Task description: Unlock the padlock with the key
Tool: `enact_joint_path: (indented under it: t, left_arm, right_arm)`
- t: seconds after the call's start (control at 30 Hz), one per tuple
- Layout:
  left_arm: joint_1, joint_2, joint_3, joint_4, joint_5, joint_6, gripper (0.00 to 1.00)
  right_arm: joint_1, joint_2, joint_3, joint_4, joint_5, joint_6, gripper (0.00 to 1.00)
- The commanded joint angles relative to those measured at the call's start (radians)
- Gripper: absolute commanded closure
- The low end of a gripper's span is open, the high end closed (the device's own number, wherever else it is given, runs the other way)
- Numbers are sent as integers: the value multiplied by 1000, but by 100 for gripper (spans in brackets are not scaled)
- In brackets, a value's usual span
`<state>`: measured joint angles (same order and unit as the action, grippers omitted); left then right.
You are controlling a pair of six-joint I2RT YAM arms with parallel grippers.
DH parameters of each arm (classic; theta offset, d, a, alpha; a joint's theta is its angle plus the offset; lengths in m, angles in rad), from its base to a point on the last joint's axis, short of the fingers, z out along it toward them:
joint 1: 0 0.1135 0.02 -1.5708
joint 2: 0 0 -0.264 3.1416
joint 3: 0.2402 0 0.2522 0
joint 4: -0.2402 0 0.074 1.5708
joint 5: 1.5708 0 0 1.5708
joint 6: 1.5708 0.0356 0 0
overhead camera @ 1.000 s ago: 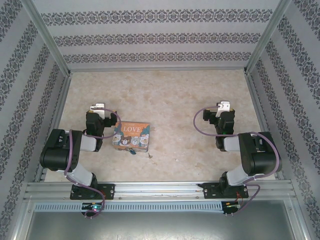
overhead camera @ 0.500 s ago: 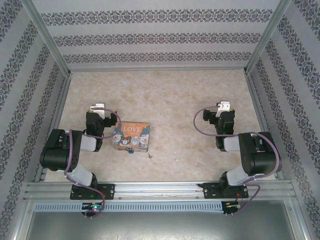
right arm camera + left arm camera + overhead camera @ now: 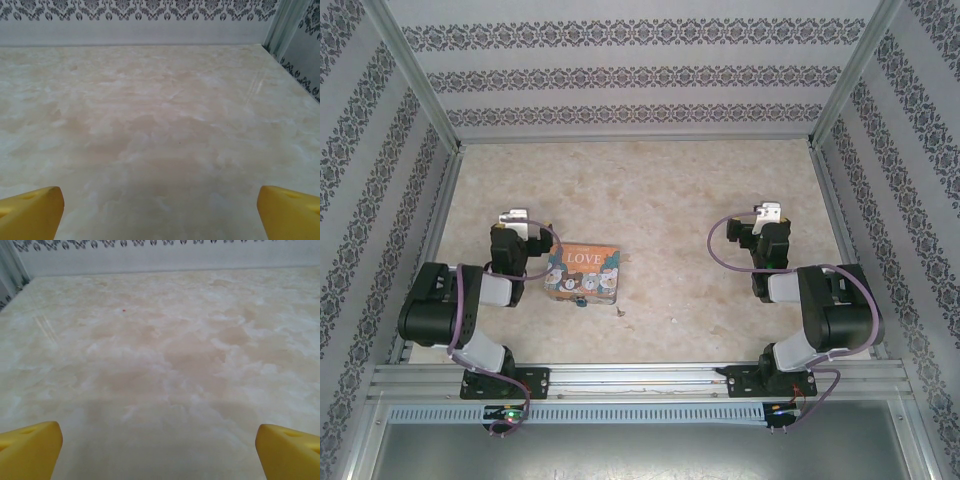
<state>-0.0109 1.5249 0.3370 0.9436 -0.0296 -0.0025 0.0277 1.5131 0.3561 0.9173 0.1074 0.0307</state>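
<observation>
Between the wide-open jaws of the left gripper (image 3: 160, 452) and right gripper (image 3: 160, 212) nothing is held. The padlock (image 3: 582, 301) is seen nearer my base than the left jaws, to their right.

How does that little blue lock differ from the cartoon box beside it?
The tiny teal-blue padlock is far smaller than the rectangular cartoon-printed LOVE box. The padlock looks plain and dark; the box is multicoloured with lettering. Both sit together on the left half of the beige marbled table.
</observation>
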Motion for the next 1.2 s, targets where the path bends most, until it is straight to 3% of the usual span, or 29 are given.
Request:
enact_joint_path:
  t: [0.0,0.2,0.4,0.53,0.67,0.93,1.17]
  left_arm:
    - [8,-144,17,-101,-25,-15,1]
    - [8,-379,126,-434,-64,-111,1]
    - [10,-555,238,-879,52,-311,1]
    - [9,-648,255,-1151,165,-413,1]
    - [8,-714,252,-1360,248,-466,1]
    - [8,-729,236,-1485,461,-527,1]
    - [8,-694,185,-1455,529,-536,1]
  right_arm:
    - [-11,-98,35,-92,-13,17,2]
    - [-9,-313,81,-381,-50,90,2]
    - [30,-475,185,-780,-210,331,2]
    - [133,-523,227,-982,-319,461,1]
    - [299,-530,218,-1035,-335,594,1]
    - [621,-332,312,-1027,-358,719,2]
    - [754,-83,466,-998,-430,729,2]
